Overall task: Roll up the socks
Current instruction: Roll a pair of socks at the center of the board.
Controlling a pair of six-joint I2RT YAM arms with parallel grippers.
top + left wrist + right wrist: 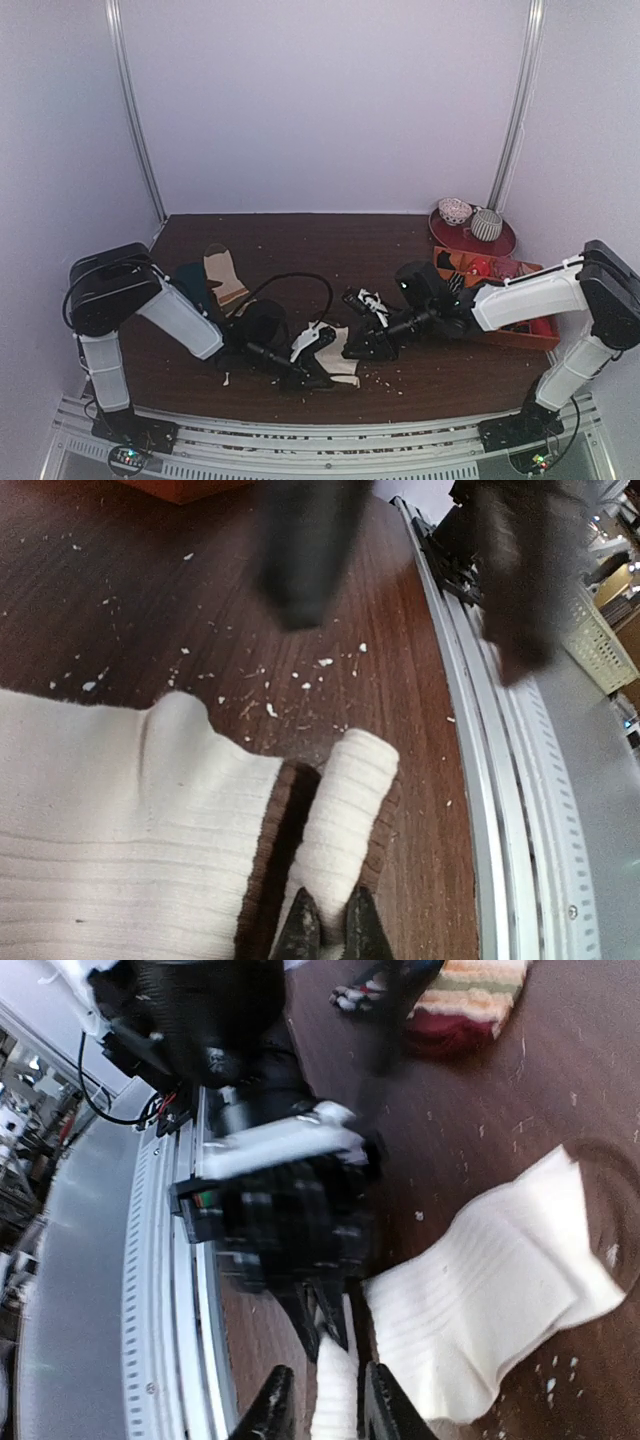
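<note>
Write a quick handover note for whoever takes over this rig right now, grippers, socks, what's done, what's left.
Left gripper: shut on the tan-brown cuff end of the cream-white ribbed fabric socks.
Right gripper: fingers either side of the same folded end; whether it grips, I cannot tell.
Socks lie flat at the table's near edge, between the arms.
Done: one end turned over, barely started.
Left: roll the rest of the length, then release.

I see the pair of short cream-white ribbed socks [335,355] on the wooden tabletop [300,245] near its front edge, between my left tool [318,380] and right tool [352,352]. Far right sits a round red tray [500,243].
</note>
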